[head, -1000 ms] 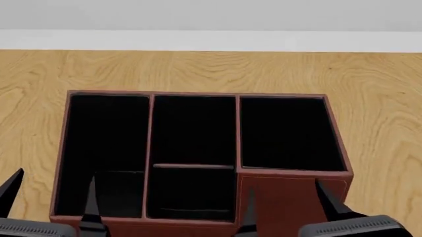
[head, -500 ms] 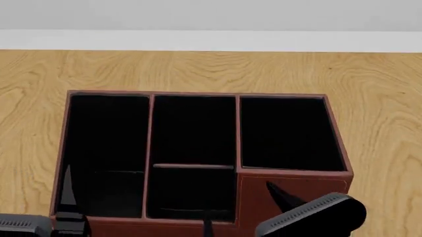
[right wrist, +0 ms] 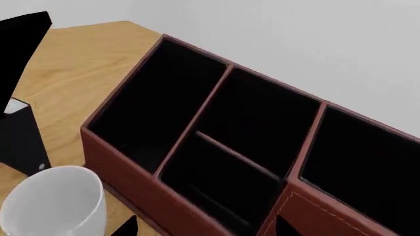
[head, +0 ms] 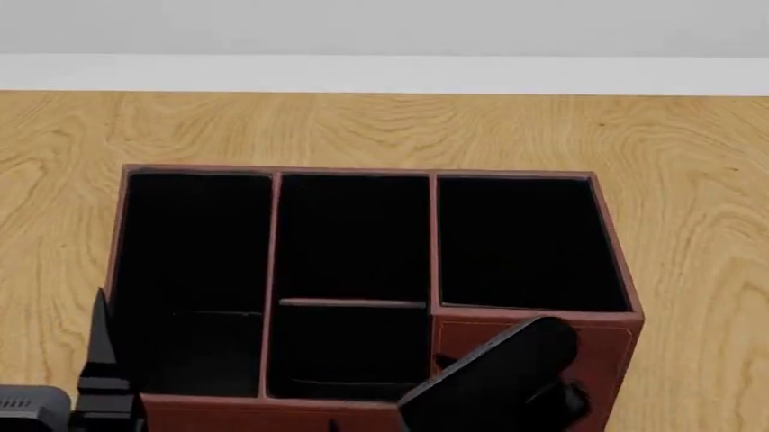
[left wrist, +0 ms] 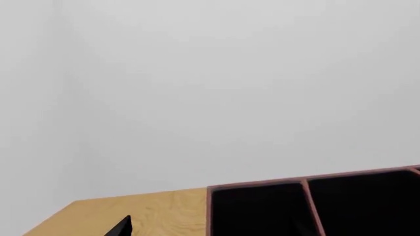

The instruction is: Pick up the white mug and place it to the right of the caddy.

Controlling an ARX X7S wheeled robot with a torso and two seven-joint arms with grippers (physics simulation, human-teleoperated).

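Over the last second, the right end effector (head: 499, 382) swung inward and rolled over the caddy (head: 360, 288) near edge; the head view had shown two prongs pointing far, now one dark body. The left end effector (head: 103, 360) shifted left, one finger beside the caddy's left wall. Whether either was released or clenched could not be told. The mug (right wrist: 56, 201) appeared only in the right wrist view, upright on the desk (head: 384, 130), near the caddy's front wall, ungrasped. Judgement: the right arm was reorienting toward the mug. No readable writing or brand appeared.
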